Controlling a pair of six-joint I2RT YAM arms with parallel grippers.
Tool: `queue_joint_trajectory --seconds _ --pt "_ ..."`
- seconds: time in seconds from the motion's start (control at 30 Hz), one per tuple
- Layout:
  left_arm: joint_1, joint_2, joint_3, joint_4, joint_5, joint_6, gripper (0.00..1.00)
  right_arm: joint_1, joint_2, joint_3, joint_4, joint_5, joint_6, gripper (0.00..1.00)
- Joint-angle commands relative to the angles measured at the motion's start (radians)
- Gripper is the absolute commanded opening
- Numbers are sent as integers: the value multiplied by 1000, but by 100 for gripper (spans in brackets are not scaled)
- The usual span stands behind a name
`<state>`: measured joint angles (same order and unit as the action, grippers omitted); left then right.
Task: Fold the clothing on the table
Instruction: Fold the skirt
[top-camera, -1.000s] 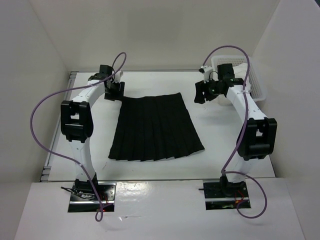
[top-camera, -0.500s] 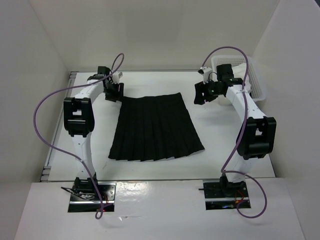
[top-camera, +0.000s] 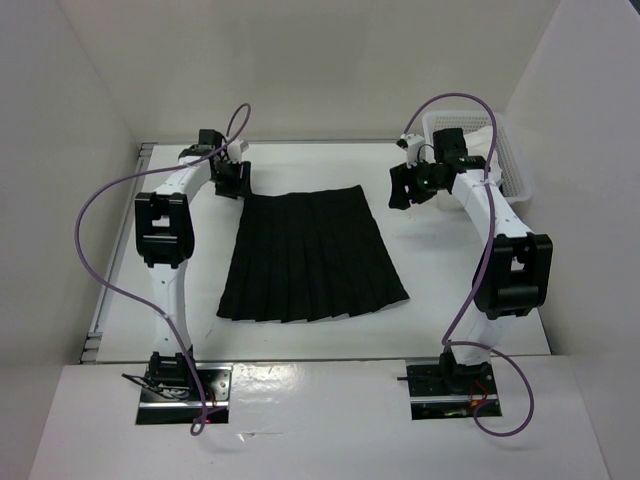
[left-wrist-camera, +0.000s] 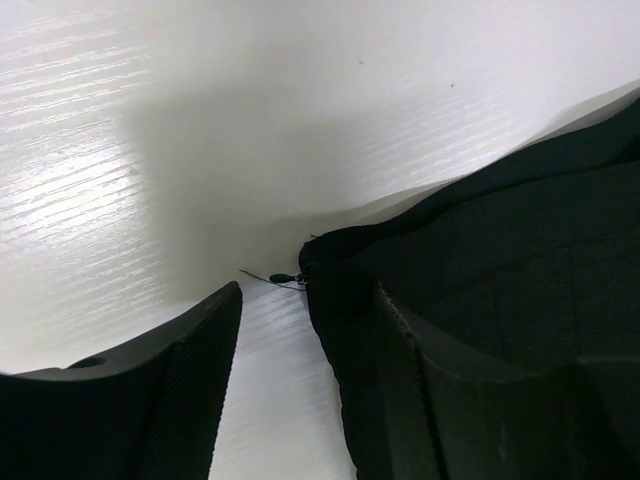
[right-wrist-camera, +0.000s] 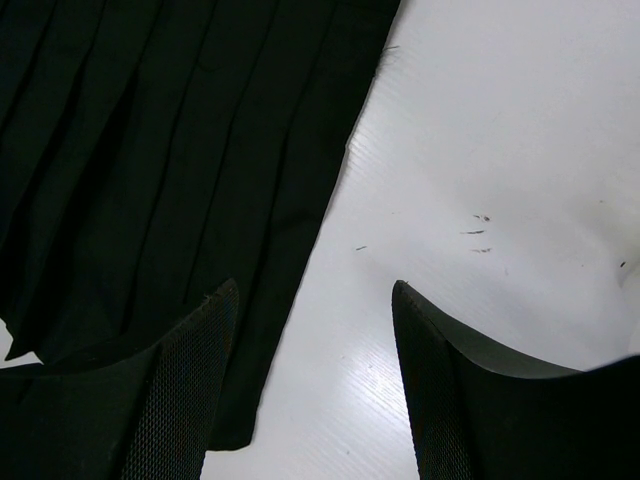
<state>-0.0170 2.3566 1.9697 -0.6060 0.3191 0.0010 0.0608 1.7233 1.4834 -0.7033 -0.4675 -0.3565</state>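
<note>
Arms flank a black pleated skirt spread flat mid-counter in the overhead view, narrow waistband at the far side, wider hem nearer the bases. Your left end effector hangs at the waistband's left corner. Your right end effector hovers just off its right corner, near a white mesh basket.

From your left wrist, the end effector shows jaws apart, gripping nothing. The skirt has its corner between the fingers, and a loose thread trails onto bare counter.

From your right wrist, the end effector is likewise spread wide and empty. One finger is over the skirt, the other over white counter, and the fabric's edge runs between them.
</note>
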Motion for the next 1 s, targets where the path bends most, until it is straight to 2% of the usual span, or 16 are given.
queue_joint_trajectory --seconds 0.0,0.07,0.2,0.23,0.37,0.43,0.63,0.83,0.97 --pt "-6 30 35 -21 23 19 61 -1 -24 35 -9 3 1 68" --pt "-6 40 35 -21 23 19 61 -1 -24 35 -9 3 1 68" --pt "-15 52 67 -26 23 19 49 -1 -14 44 -9 3 1 68" --pt "-15 61 78 -38 32 19 40 -1 -14 44 -9 3 1 68" --pt "-15 47 44 -38 32 19 23 -1 -5 55 -18 3 1 68" --pt "-15 20 14 -38 32 30 20 -1 21 64 -18 -10 1 68" --pt "-15 -22 -26 -48 41 39 14 -1 186 139 14 -52 28 69" --pt "-15 -57 -72 -48 41 48 14 42 390 297 24 -74 56 72" --pt "-37 -79 -81 -48 12 68 16 77 466 396 33 -74 56 72"
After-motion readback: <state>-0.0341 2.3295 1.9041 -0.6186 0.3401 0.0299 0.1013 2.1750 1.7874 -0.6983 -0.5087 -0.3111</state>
